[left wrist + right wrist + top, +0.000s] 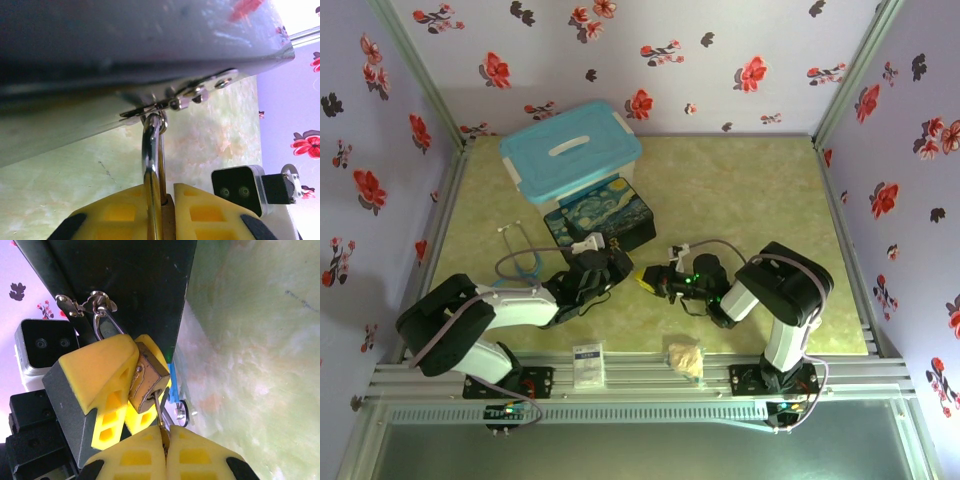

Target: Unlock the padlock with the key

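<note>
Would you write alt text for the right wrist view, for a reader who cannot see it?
The right fingers pinch the key, its tip at the base of the brass padlock. The left fingers clamp the padlock, whose shackle hangs through the latch of a dark box.

On the pale green marbled desk [740,190] the left gripper [616,263] sits at the starry-night painted box [605,215] — the right gripper [646,280] just beside it. A blue-lidded white plastic bin [570,150] stands behind.
</note>
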Controlling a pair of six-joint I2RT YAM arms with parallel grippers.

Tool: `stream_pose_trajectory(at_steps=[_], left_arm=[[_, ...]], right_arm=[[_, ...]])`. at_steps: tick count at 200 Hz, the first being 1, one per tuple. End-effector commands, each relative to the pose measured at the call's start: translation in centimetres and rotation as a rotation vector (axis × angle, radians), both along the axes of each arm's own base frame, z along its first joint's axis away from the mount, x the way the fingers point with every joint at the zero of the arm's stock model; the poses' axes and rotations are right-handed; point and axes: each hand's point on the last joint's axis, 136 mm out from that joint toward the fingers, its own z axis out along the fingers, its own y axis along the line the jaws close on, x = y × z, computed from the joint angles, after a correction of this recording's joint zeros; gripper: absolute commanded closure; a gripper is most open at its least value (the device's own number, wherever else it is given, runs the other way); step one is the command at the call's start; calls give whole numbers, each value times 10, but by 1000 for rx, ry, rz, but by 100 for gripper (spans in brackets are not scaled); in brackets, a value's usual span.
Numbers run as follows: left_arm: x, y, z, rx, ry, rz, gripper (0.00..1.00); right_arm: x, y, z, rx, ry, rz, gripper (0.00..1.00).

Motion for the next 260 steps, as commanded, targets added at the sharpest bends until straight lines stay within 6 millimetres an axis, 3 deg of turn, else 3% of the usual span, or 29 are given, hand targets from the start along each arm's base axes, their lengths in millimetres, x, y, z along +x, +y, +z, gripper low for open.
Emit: stream_pose_trajectory(at_steps=[1,30,71,110,151,211,260], left_arm=[[-6,-38,44,-132,-69,-127,100],[-7,-38,41,-124,-62,-129,100],[-12,-40,42,-162,-48,-145,100],[-15,-40,42,-166,-38,-160,100],[-15,-43,41,-148,-32,-176,100],[-11,-45,32,-146,-23,-161,100],[-10,-48,40,-169,-24,-164,100]], right_arm=[[0,22,49,120,-98,28,100],[9,12,55,125,-119,-3,100],[26,-2,48,107,-128,-22,100],[36,-23,21,55,-94,-35,100],[35,-27,2,17,-74,-28,100],[26,-14,28,41,-163,-54,100],[19,-6,29,9,-245,-75,100]])
